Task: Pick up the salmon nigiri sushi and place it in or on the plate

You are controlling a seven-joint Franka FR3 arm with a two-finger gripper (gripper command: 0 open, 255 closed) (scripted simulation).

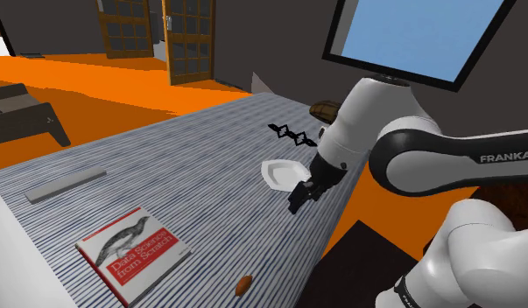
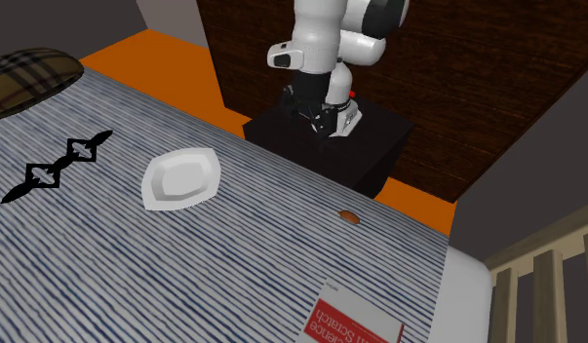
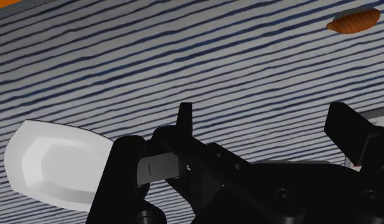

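The salmon nigiri (image 1: 243,283) is a small orange-brown piece lying on the striped surface near its front edge; it also lies in the open as the nigiri (image 2: 349,216) and the nigiri (image 3: 353,20). The white plate (image 1: 282,172) sits farther along the same edge, shallow and angular, with nothing in it: plate (image 2: 180,178), plate (image 3: 53,162). My black gripper (image 1: 301,194) hangs just beside the plate, above the surface's edge. In the wrist view the gripper (image 3: 267,127) is open, its fingers (image 3: 184,118) wide apart with nothing between them. The nigiri lies well ahead of the gripper.
A red and white book (image 1: 133,254) lies near the nigiri. A flat grey bar (image 1: 65,184) rests farther left. A black chain-like ornament (image 1: 292,134) and a plaid cap (image 2: 28,78) lie beyond the plate. My black stand (image 2: 331,146) borders the surface.
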